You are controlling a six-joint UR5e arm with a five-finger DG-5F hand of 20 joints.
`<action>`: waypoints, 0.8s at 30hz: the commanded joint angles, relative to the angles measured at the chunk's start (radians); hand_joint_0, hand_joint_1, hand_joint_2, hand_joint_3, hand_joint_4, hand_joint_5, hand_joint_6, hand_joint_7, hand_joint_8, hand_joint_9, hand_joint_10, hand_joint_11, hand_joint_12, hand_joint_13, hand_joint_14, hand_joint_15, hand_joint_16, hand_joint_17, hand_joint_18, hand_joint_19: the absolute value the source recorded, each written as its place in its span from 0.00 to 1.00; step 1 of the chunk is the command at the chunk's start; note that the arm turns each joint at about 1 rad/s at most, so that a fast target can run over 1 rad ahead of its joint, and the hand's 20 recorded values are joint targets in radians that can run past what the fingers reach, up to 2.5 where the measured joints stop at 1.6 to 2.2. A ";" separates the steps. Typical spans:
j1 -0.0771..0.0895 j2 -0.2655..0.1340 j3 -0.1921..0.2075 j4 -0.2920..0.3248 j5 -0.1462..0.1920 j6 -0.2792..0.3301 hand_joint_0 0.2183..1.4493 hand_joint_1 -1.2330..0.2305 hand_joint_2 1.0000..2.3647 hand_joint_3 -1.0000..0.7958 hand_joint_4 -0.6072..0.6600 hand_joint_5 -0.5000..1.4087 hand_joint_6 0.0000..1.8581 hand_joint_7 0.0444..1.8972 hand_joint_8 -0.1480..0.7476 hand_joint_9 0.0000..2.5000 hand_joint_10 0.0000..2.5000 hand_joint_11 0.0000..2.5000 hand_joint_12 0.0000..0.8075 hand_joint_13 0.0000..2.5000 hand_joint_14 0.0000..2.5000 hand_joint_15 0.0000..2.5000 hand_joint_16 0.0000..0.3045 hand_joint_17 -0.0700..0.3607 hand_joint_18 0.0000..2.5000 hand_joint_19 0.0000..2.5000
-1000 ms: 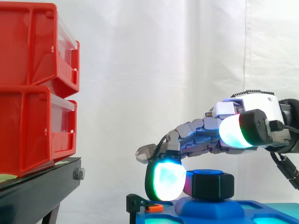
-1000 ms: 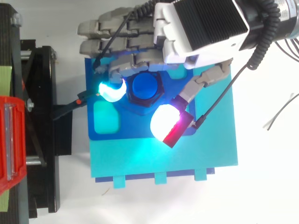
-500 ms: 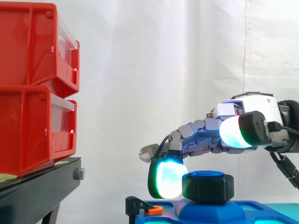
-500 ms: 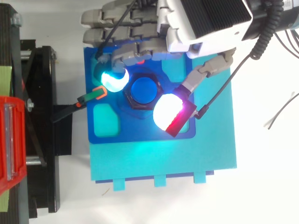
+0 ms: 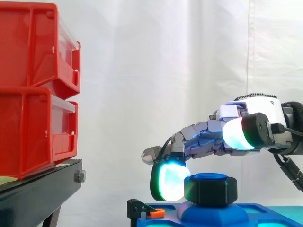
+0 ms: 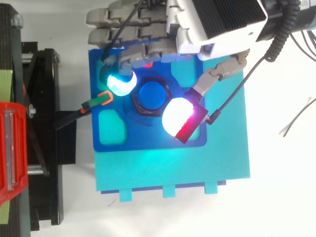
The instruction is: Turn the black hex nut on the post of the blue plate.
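Two stacked red bins (image 5: 29,118) on black stand (image 5: 41,190), white curtain (image 5: 156,71), orange-tipped clamp (image 6: 101,99)

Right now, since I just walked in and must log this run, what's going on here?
The robot's hand is curled over the black hex nut on the post of the blue plate, pinching it between glowing pads on opposite sides. The red bins sit stacked on a black stand.
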 commanded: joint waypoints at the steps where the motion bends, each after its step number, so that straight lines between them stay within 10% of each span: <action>1: -0.003 0.000 0.000 0.000 -0.001 0.000 0.20 0.74 0.00 0.28 0.75 0.16 0.27 0.52 0.50 0.11 0.00 0.00 0.47 0.06 0.00 0.01 0.18 0.44 0.06 0.11; 24: -0.006 0.000 0.051 -0.011 -0.015 0.005 0.21 0.74 0.00 0.28 0.75 0.16 0.27 0.51 0.50 0.11 0.00 0.00 0.47 0.07 0.00 0.02 0.18 0.44 0.07 0.11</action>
